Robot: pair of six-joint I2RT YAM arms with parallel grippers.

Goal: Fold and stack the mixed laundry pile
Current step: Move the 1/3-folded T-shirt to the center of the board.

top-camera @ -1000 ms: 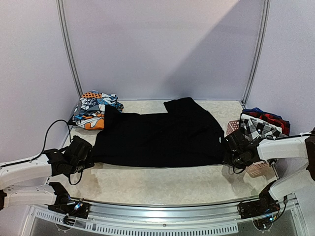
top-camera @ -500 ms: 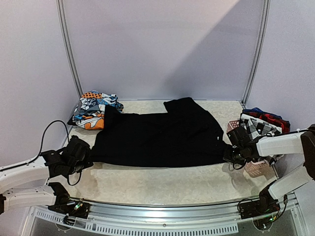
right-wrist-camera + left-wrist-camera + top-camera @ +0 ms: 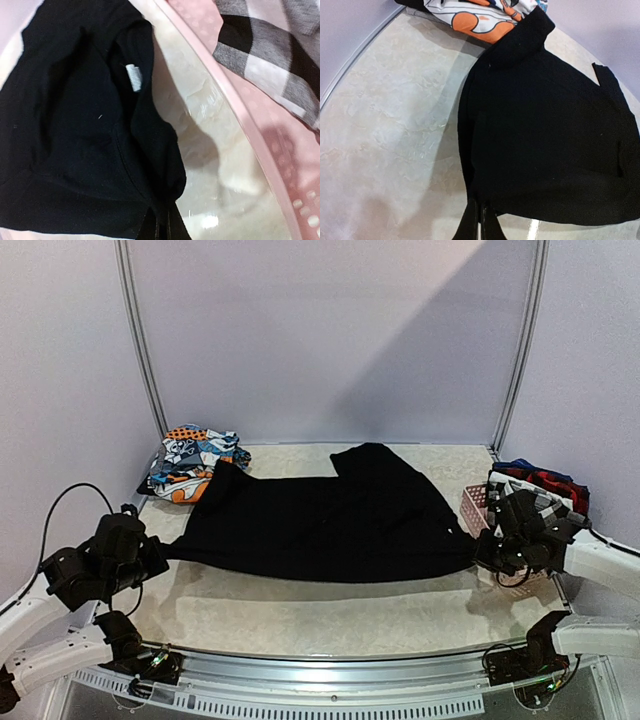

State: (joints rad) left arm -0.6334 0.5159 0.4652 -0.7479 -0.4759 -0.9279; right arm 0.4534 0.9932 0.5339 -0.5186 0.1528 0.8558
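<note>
A large plain black garment (image 3: 320, 520) is stretched across the table between my two grippers. My left gripper (image 3: 160, 548) is shut on its near left corner (image 3: 479, 210) and holds it lifted. My right gripper (image 3: 487, 552) is shut on its near right corner (image 3: 162, 215), also lifted. A white label (image 3: 134, 77) shows on the black cloth. Orange-blue-white printed pieces (image 3: 190, 462) lie at the back left, partly under the black garment's sleeve (image 3: 520, 35). A black-and-white checked garment (image 3: 525, 498) and a red/navy plaid one (image 3: 545, 478) sit in the basket.
A pink perforated basket (image 3: 475, 508) stands at the right edge, right beside my right gripper; its rim also shows in the right wrist view (image 3: 235, 105). Metal frame posts (image 3: 140, 340) stand at the back corners. A black cable (image 3: 60, 505) loops by the left arm.
Both grippers have moved outward and up with the black garment's near corners. The garment's near edge is lifted off the table and pulled taut.
</note>
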